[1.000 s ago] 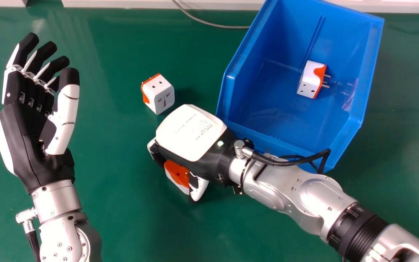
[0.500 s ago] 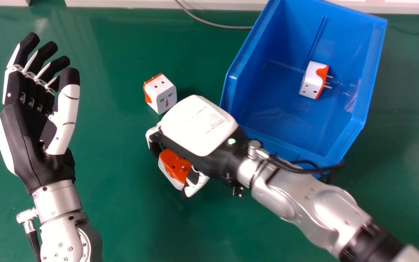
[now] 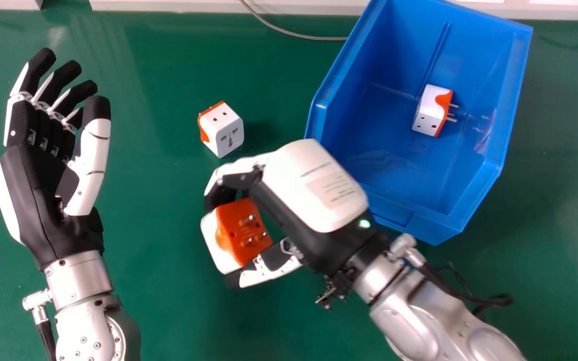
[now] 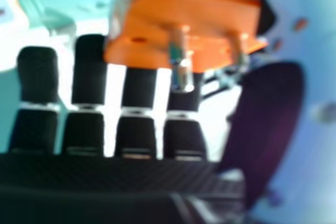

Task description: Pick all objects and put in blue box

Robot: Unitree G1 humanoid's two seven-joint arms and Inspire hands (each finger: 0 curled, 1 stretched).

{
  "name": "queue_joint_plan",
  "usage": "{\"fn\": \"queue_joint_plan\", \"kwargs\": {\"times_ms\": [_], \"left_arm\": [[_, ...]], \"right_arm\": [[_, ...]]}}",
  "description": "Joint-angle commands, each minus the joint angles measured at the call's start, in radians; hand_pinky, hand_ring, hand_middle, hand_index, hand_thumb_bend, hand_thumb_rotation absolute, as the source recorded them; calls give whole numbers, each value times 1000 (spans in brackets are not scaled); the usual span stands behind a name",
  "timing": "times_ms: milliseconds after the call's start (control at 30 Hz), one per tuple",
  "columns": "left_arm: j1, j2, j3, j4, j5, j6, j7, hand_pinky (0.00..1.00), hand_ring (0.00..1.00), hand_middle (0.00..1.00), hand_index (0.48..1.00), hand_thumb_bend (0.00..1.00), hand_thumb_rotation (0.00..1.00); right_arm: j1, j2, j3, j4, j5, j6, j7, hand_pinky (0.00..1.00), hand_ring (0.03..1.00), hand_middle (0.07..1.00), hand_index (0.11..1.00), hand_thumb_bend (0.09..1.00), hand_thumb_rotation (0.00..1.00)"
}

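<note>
Green table (image 3: pixel 168 311) underneath, and the right hand (image 3: pixel 314 185) has fingers and thumb curled round an orange-and-white adapter (image 3: pixel 241 233), outside the blue box (image 3: pixel 419 220)! Another adapter (image 3: pixel 226 133) sits on the table, a third adapter (image 3: pixel 428 110) inside the box; left hand (image 3: pixel 38 195) palm up, fingers relaxed.

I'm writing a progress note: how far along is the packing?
Done: a blocky white and orange plug adapter lies inside the blue plastic box.
In hand: a second adapter, gripped in the black and white right hand.
Left to do: a third adapter, on the green table.
</note>
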Motion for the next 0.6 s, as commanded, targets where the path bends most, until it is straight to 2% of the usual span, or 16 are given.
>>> {"fn": "queue_joint_plan", "kwargs": {"times_ms": [0, 100, 167, 333, 567], "left_arm": [[-1, -6, -12, -25, 15, -4, 2, 643, 705, 766, 799, 635, 397], [1, -6, -18, -29, 13, -4, 0, 642, 703, 764, 799, 638, 399], [2, -6, -20, -30, 17, -4, 4, 642, 702, 763, 798, 642, 401], [0, -2, -20, -23, 14, -6, 3, 643, 702, 763, 798, 643, 403], [3, -5, -23, -24, 17, -6, 3, 644, 702, 763, 799, 646, 405]], "right_arm": [[25, 1, -27, -67, 25, -42, -41, 323, 431, 505, 498, 503, 0], [66, 13, -44, -102, 22, -72, -81, 325, 434, 507, 491, 502, 0], [86, 20, -54, -116, 3, -89, -124, 327, 440, 506, 487, 502, 0], [112, 21, -84, -133, -24, -102, -190, 329, 445, 506, 483, 501, 0], [127, -1, -163, -180, -56, -104, -247, 331, 449, 506, 478, 501, 0]]}}
